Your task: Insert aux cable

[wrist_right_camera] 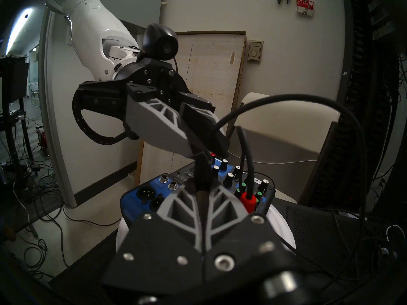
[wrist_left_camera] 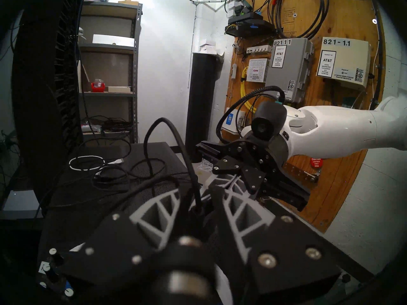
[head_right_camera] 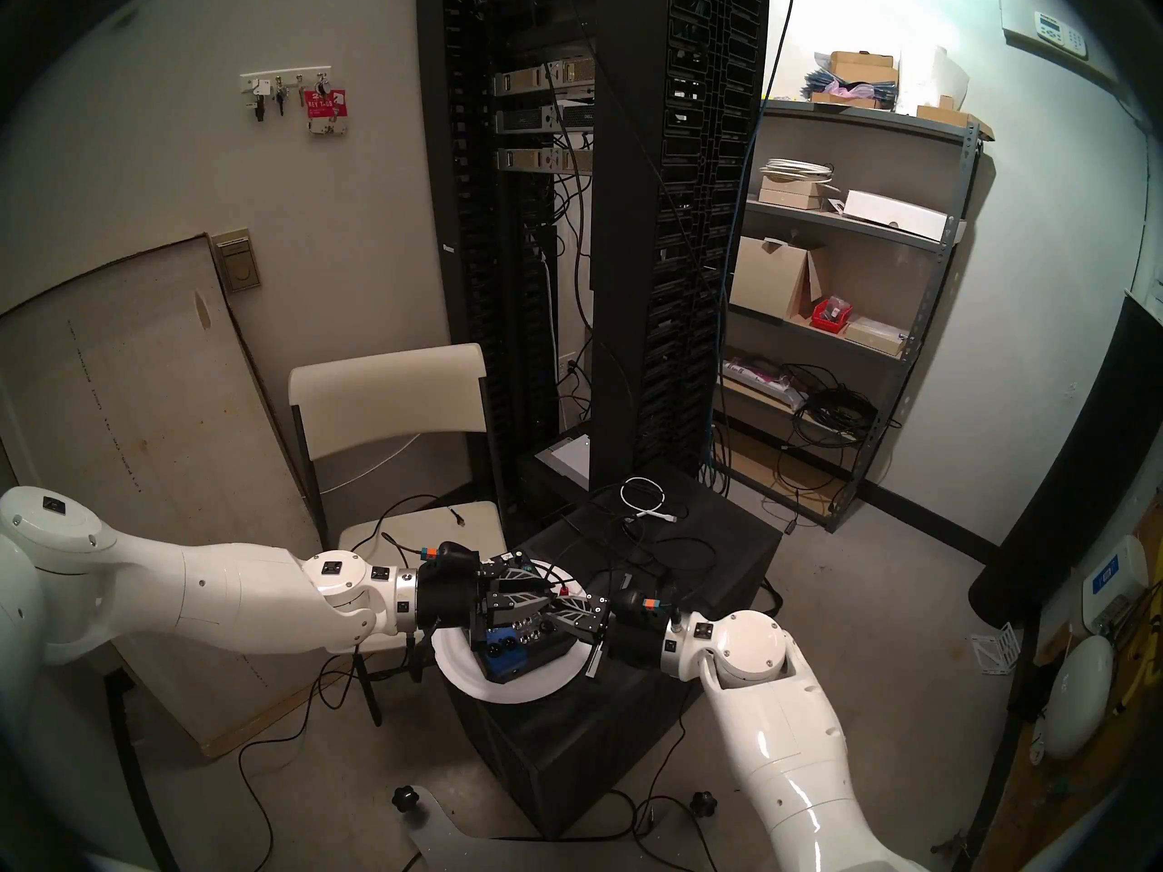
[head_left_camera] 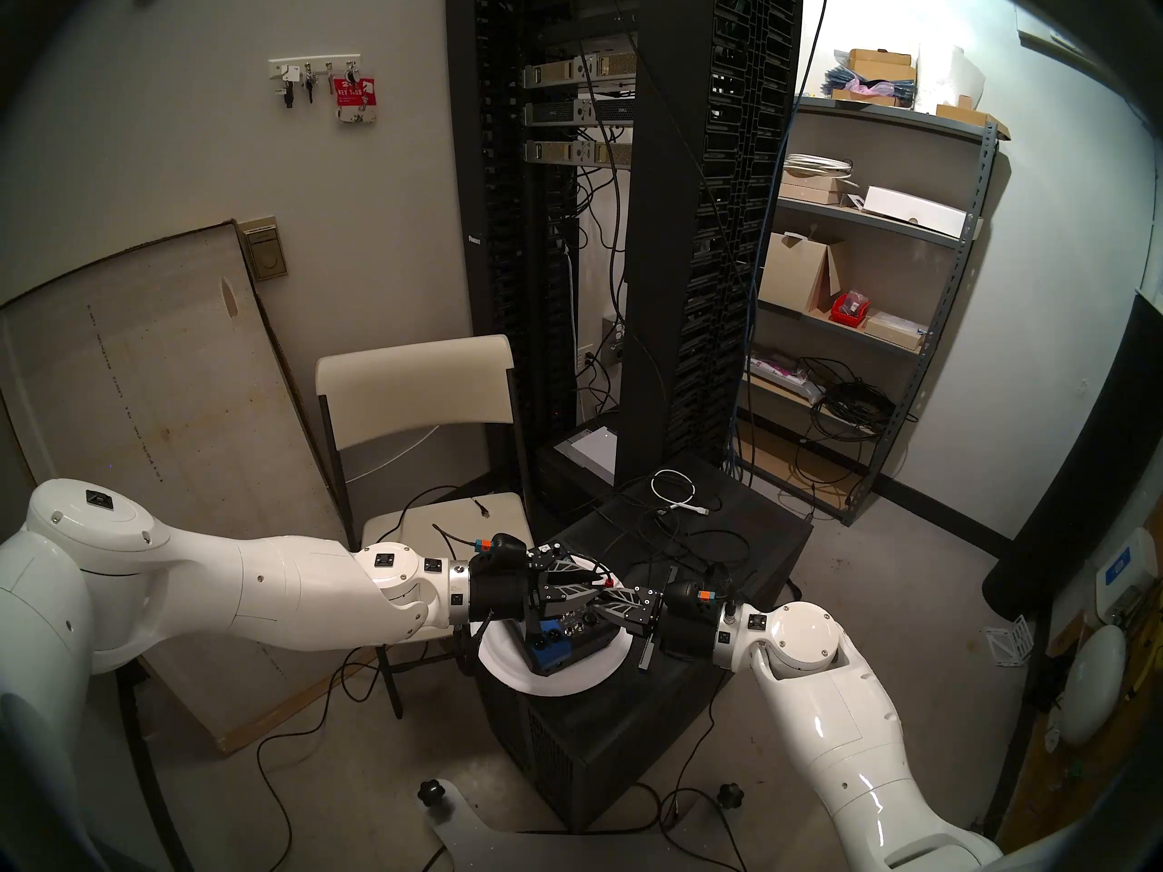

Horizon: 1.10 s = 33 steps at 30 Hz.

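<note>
The aux cable's slim black plug [wrist_right_camera: 201, 172] hangs upright just above a small blue-and-black mixer [wrist_right_camera: 154, 188]; its metal tip is hidden. My right gripper [wrist_right_camera: 201, 192] is shut on the barrel's lower part. My left gripper [wrist_right_camera: 204, 152] comes from the opposite side and is shut on the cord at the plug's top, as the left wrist view [wrist_left_camera: 196, 201] shows. The cord [wrist_right_camera: 286, 97] arcs up and away to the right. In the head view both grippers [head_left_camera: 601, 591] [head_left_camera: 598, 608] meet tip to tip over the mixer [head_left_camera: 566, 644].
The mixer sits on a white plate [head_left_camera: 554, 679] on a black cabinet [head_left_camera: 724, 537]. A red-banded plug [wrist_right_camera: 248, 202] stands in the mixer beside my right fingers. A coiled white cable [head_left_camera: 673, 484] and loose black cords lie behind. A beige chair [head_left_camera: 440, 524] stands at the left.
</note>
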Tool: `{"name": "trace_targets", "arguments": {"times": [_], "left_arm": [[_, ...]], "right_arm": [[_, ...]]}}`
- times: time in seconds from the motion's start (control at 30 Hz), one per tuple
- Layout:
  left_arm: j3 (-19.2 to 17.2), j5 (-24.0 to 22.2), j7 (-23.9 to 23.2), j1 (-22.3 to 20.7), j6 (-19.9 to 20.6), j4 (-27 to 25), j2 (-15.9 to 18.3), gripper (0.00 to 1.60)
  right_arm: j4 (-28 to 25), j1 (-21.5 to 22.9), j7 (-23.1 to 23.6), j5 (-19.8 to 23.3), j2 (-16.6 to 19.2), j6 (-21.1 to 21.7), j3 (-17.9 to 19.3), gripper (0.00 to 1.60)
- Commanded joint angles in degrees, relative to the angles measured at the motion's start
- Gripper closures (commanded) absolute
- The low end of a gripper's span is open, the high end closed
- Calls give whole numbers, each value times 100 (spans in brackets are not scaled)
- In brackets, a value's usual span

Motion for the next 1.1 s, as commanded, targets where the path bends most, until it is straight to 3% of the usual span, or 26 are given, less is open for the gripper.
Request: {"name": "trace_targets", "arguments": {"times": [0.0, 0.07, 0.13, 0.2, 1.07], "left_arm": [[-94, -26, 0, -106, -22, -43, -25, 87], [-84, -24, 2, -110, 4, -34, -30, 88], [-85, -46, -11, -101, 18, -22, -33, 118], [-80, -56, 13, -77, 10, 3, -43, 160], [106, 132, -160, -31, 13, 211, -183, 160]], "right_arm": [[-55, -26, 14, 13, -1, 12, -2, 160], [-53, -26, 11, 12, -1, 7, -1, 160], [-46, -24, 9, 11, 0, 3, -2, 160], [-43, -23, 8, 9, 1, 4, -3, 160], [-28, -34, -145, -196, 13, 42, -26, 160]]}}
